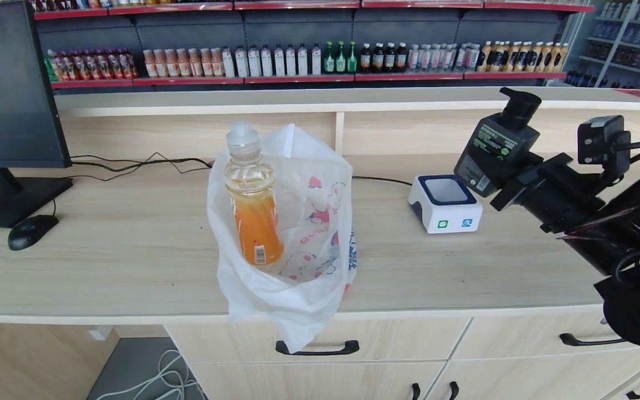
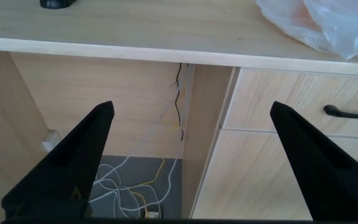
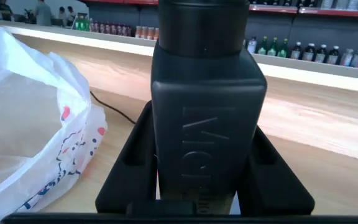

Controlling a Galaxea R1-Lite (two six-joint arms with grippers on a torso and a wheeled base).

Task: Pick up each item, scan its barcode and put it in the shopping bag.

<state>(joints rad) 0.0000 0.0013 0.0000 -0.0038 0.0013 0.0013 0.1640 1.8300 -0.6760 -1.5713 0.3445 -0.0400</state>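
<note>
The right end effector [image 1: 523,180] grasps the black bottle [image 1: 495,147], tilted cap-up, just above and to the right of the scanner [image 1: 445,203]. Its barcode seems to face the scanner's window, though I can't be sure. The shopping bag [image 1: 309,222] stands on the surface [image 1: 131,261] well to the bottle's left, and the left end effector [image 2: 188,162] hangs released in front of the surface's front edge.

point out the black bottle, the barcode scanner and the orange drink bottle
black bottle [image 1: 495,149]: head view, on its labelled side
barcode scanner [image 1: 445,215]: head view, on its white front face
orange drink bottle [image 1: 254,219]: head view, on the orange lower body
</note>
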